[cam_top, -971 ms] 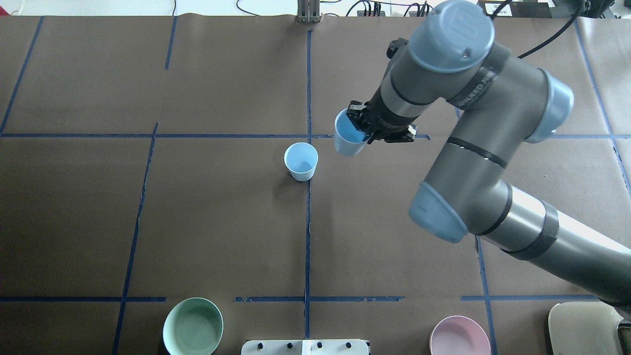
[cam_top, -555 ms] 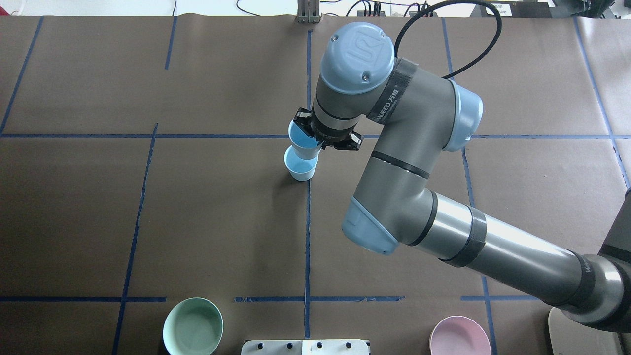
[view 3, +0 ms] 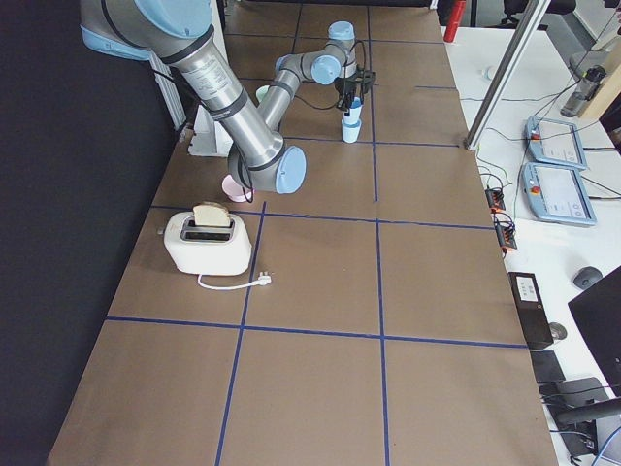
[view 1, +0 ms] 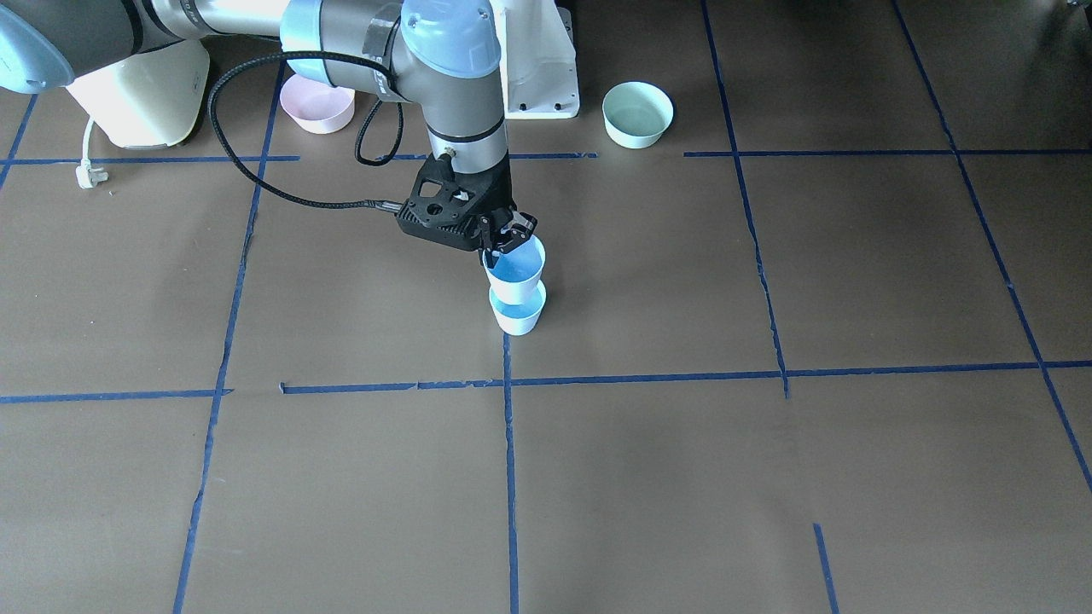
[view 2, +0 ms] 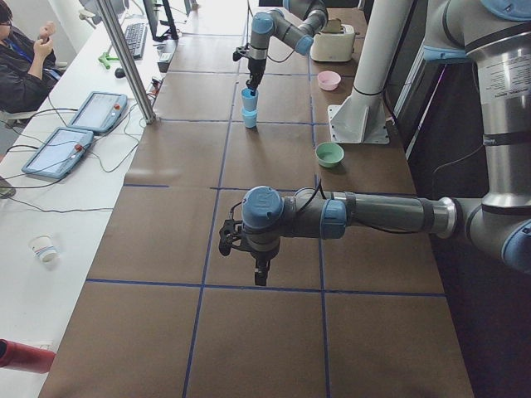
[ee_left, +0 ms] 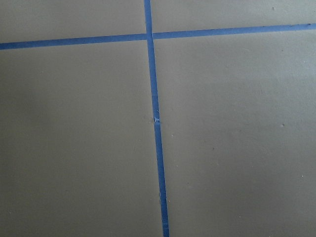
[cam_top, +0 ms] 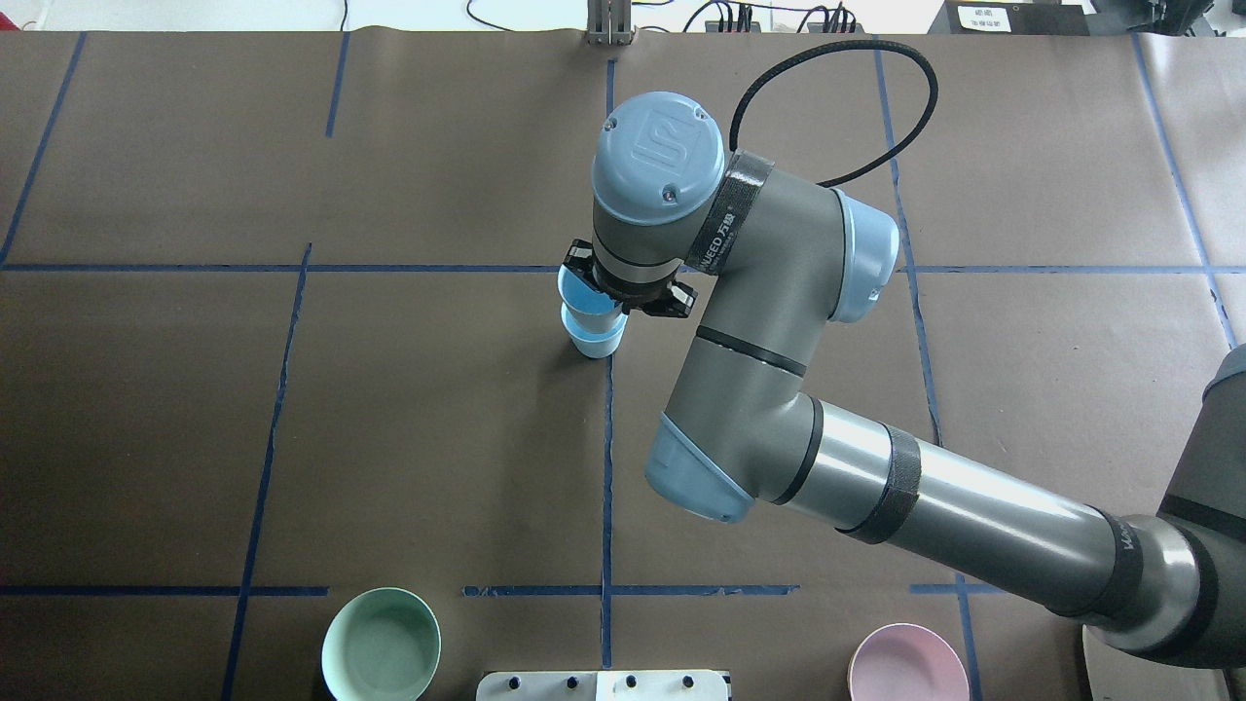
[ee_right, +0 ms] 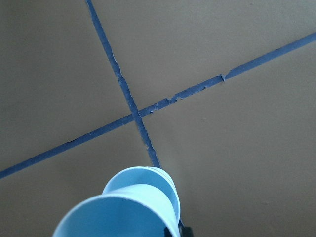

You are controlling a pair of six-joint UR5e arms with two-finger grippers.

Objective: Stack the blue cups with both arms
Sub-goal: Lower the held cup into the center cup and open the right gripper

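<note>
Blue cups point(view 1: 515, 280) are standing near the middle of the surface point(view 1: 768, 477), one going into the other, right on a blue tape line point(view 1: 509, 443). The right tool point(view 1: 505, 240) is clenching the rim of the upper cup point(cam_top: 581, 295), pinching it on the robot's side. That cup's base is dipping into the mouth of the lower cup point(view 1: 518, 317), which is resting upright on the surface. The right arm point(cam_top: 779, 282) is reaching in over them from the robot's side. The left tool point(view 2: 260, 274) is hanging over bare surface well apart from the cups, and I cannot tell whether it is released or clenched. The left arm point(view 2: 373, 214) is stretching out level behind it. A mint-green bowl point(view 1: 636, 136) and a pink bowl point(view 1: 320, 122) are sitting near the robot's base.
</note>
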